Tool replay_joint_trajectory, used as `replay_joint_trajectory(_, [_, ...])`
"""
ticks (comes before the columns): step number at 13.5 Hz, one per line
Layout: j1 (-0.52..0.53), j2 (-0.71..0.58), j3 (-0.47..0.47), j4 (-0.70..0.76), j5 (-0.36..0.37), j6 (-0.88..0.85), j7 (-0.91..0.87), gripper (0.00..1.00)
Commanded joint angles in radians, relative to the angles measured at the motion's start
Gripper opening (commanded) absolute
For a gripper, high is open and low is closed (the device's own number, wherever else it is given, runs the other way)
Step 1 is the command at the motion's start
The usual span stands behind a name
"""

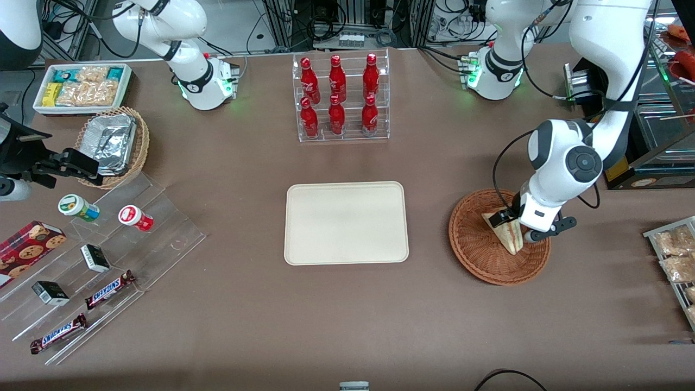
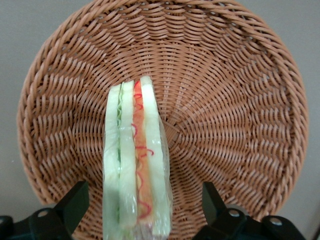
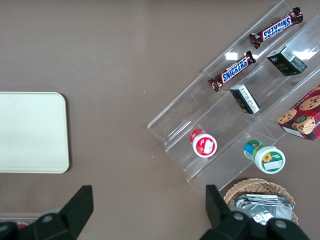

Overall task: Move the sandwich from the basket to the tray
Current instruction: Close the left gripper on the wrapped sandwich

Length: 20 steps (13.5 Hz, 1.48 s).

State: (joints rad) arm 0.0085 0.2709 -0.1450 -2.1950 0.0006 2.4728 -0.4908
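- Wrapped in clear film, the sandwich (image 2: 135,160) stands on edge in the basket (image 2: 235,100), its bread and filling layers facing the wrist camera, on the basket floor between centre and rim.
- Above the basket hangs the gripper (image 2: 142,207), jaws spread wide; one dark finger (image 2: 75,202) flanks each side of the sandwich, apart from it, nothing pinched yet.
- Judged risk: the film looks slick and the bread soft, so a light squeeze may let the wedge slide out on lifting, and a hard one may crush it.
- Judged risk: closing near the narrow tip rather than the thick body could tip it over against the basket weave.
- Well apart from the basket, toward the parked arm's end, the tray (image 1: 346,224) lies bare.
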Motion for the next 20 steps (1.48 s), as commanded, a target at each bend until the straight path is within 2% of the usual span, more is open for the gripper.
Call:
replay_joint_trajectory(1, [0.005, 0.014, 0.002, -0.006, 0.016, 0.034, -0.022, 0.77])
replay_joint_trajectory(3, [0.007, 0.014, 0.004, -0.014, 0.016, 0.034, -0.023, 0.38])
replay_joint_trajectory(4, [0.007, 0.014, 0.004, -0.014, 0.018, 0.034, -0.022, 0.12])
replay_joint_trajectory(5, [0.005, 0.014, 0.004, -0.014, 0.018, 0.034, -0.020, 0.00])
replay_joint_trajectory(13, [0.005, -0.038, 0.002, 0.000, 0.019, -0.037, -0.012, 0.00])
replay_joint_trajectory(20, [-0.048, -0.116, -0.048, 0.188, 0.042, -0.389, 0.032, 0.00])
